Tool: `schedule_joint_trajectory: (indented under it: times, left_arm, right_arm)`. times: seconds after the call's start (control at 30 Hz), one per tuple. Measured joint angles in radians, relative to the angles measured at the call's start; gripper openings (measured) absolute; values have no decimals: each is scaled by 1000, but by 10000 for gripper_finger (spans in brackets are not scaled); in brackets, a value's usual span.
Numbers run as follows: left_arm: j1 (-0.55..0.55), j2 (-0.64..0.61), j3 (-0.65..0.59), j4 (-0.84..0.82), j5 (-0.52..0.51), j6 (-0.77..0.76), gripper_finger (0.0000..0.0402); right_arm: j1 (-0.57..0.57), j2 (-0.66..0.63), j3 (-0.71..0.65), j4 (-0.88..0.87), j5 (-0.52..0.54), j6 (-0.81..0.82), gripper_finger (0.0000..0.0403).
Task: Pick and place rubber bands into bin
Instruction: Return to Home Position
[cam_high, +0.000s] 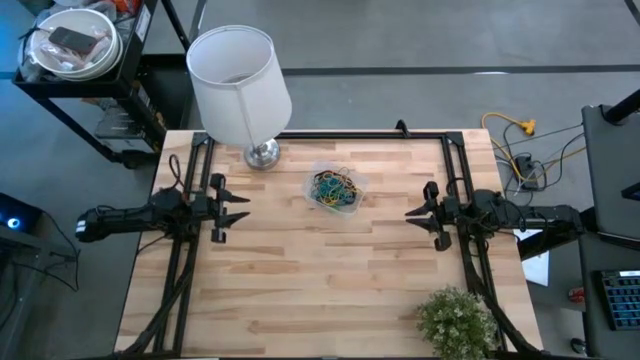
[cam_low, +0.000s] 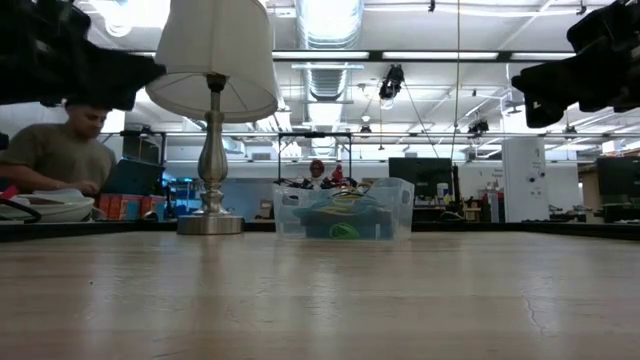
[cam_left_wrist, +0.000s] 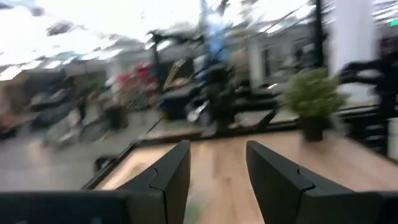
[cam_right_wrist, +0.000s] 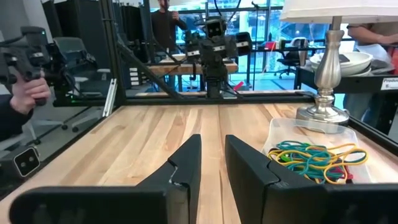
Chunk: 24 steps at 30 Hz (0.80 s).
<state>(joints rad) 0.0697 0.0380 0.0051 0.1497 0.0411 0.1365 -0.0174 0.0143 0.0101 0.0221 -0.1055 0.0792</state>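
Note:
The bin (cam_high: 355, 180), a small clear tub, stands on the wooden table toward its far edge, near the middle. A tangle of blue, green, yellow and red rubber bands (cam_high: 333, 190) lies inside it, also seen in the right wrist view (cam_right_wrist: 314, 160) and through the bin's wall (cam_low: 400, 205) in the low view. My left gripper (cam_high: 245, 207) hovers over the table's left part, level, fingers open (cam_left_wrist: 217, 155) and holding nothing. My right gripper (cam_high: 408, 213) hovers over the right part, pointing at the left one, with a narrow gap between its fingers (cam_right_wrist: 213, 146) and nothing in it.
A lamp with a white shade (cam_high: 240, 80) stands by its metal base (cam_high: 262, 153) just left of the bin. A potted plant (cam_high: 457, 320) sits at the near right corner. Bare wood lies between the grippers. A person (cam_low: 55, 150) sits beyond the table.

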Motion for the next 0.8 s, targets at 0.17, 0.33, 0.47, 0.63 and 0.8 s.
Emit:
schedule_joint_trajectory:
  times: [0.17, 0.33, 0.47, 0.63, 0.8]
  left_arm:
    - [0, 1, 0, -91, -217, -31, 141]
    - [0, 0, 0, -100, -235, -7, 141]
    - [0, 0, 0, -101, -245, 4, 141]
    - [0, 12, 0, -102, -245, 9, 141]
    - [0, 51, 0, -104, -244, 9, 141]
  right_arm:
    - [0, 0, 0, 0, 0, 0, 68]
    - [0, 0, 0, 1, 0, 2, 68]
    - [0, 0, 0, 1, 0, 4, 68]
    - [0, 1, -1, 1, 0, 3, 68]
    - [0, 1, -1, 1, 0, 1, 68]
